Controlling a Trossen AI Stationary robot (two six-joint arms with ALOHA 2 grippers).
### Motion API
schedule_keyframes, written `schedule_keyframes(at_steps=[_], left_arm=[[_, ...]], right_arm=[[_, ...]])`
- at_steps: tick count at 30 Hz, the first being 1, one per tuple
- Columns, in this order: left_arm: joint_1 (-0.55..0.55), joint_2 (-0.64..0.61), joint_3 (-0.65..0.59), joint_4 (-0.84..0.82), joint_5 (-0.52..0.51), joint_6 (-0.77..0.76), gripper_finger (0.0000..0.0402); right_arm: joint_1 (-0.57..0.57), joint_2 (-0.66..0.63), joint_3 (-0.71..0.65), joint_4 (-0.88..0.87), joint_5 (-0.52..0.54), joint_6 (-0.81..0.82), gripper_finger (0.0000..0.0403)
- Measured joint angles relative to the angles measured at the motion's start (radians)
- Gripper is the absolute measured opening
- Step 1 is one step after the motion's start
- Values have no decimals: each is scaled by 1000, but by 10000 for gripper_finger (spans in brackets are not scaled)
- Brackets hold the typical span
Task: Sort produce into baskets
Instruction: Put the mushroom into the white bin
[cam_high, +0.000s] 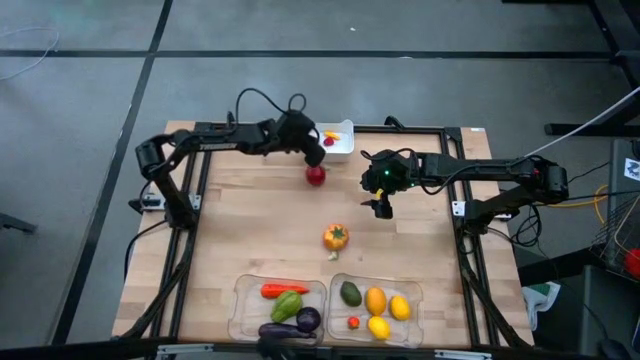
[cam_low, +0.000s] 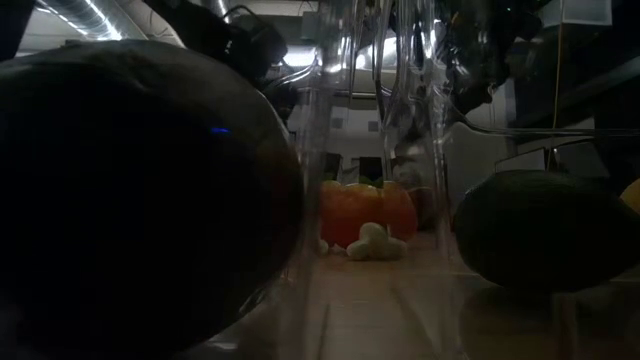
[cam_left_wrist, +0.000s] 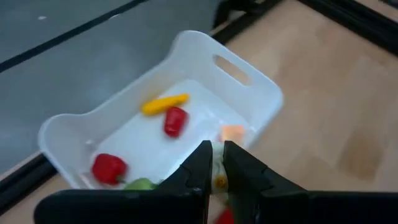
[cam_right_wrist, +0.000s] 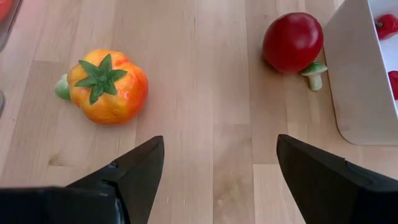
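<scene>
My left gripper (cam_high: 320, 147) hangs over the white bin (cam_high: 340, 138) at the table's far edge, its fingers shut on a small pale and yellow piece (cam_left_wrist: 217, 175). The bin (cam_left_wrist: 249, 81) holds small red, yellow, orange and green pieces. My right gripper (cam_high: 383, 207) is open and empty above the table's middle. In its wrist view (cam_right_wrist: 219, 140) a red apple (cam_right_wrist: 292, 42) and an orange pepper (cam_right_wrist: 109, 87) lie on the wood ahead of it. The apple (cam_high: 316, 175) lies near the bin, and the pepper (cam_high: 336, 237) nearer the trays. My left gripper pinches the small pale and yellow piece (cam_left_wrist: 217, 168) between its two fingers, which come from above, slanting down over the bin. The piece is lifted clear of the bin's floor. The fingers hide most of it, so which part they hold cannot be told.
Two clear trays stand at the near edge. The left one (cam_high: 243, 310) holds a carrot, a green pepper and an eggplant. The right one (cam_high: 415, 325) holds a dark green fruit, an orange one, lemons and a tiny red piece. Small pale bits lie by the apple (cam_right_wrist: 315, 74) and the pepper (cam_right_wrist: 62, 87).
</scene>
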Motion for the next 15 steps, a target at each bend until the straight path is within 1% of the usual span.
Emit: schedule_keyframes(at_steps=[8, 15], left_arm=[[62, 0, 0, -5, 0, -85, 33], [73, 0, 0, -8, 2, -85, 33]], right_arm=[[0, 0, 0, 0, 0, 0, 308], [0, 0, 0, 0, 0, 0, 308]])
